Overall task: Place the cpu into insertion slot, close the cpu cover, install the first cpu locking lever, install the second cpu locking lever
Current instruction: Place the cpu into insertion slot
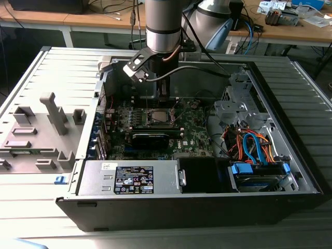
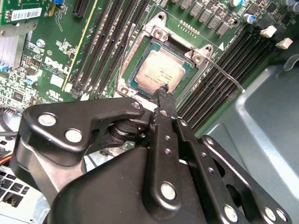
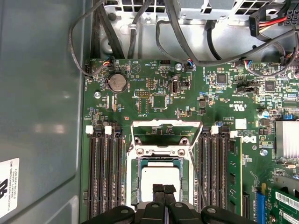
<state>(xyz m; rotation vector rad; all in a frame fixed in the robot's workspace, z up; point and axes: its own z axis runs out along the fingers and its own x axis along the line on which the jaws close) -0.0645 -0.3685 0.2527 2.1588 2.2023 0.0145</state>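
Observation:
The cpu (image 2: 161, 70) lies flat in the insertion slot (image 3: 132, 182), silvery top up, in the middle of the green motherboard (image 1: 194, 132). In the first wrist view the cpu (image 3: 156, 179) is partly behind my fingertips. The cpu cover (image 3: 164, 124) stands raised at the far end of the socket, its window open above the chip. One thin locking lever (image 2: 229, 77) sticks out beside the socket, unlatched. My gripper (image 2: 163, 88) is shut, holds nothing, and hangs just over the chip's near edge. In the exterior view the gripper (image 1: 161, 104) sits directly above the socket.
Long black memory slots (image 3: 103, 172) flank the socket on both sides. Cables (image 3: 187, 42) run along the case wall behind the board. A power supply (image 1: 132, 179) and a drive bay with blue and orange cables (image 1: 257, 171) fill the case front. A grey fixture (image 1: 52, 111) stands outside, on the exterior view's left.

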